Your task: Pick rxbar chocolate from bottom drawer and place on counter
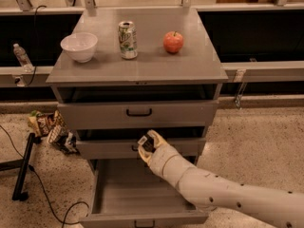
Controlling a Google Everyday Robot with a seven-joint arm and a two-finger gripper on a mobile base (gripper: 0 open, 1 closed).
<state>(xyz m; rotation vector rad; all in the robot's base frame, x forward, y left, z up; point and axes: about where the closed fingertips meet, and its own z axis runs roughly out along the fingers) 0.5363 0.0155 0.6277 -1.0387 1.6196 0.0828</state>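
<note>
The counter (pixel 142 70) carries a bowl (pixel 79 45), can (pixel 127 40) and apple (pixel 173 42) (all apart). Above the open bottom drawer (pixel 135 194), before the middle drawer (pixel 107 148), the end effector (pixel 148 144) clamps the bar (pixel 143 142).

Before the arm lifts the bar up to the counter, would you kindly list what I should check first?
1. Grip: the pincer, in front of the middle drawer, holds the rxbar chocolate: ok.
2. Bar lifted out of the open bottom drawer: ok.
3. Bare landing spot at the front of the counter: ok.
4. The bowl, can and apple stand further back, off that spot: ok.
5. Clearance past the counter's front edge on the way up: cannot tell.
</note>
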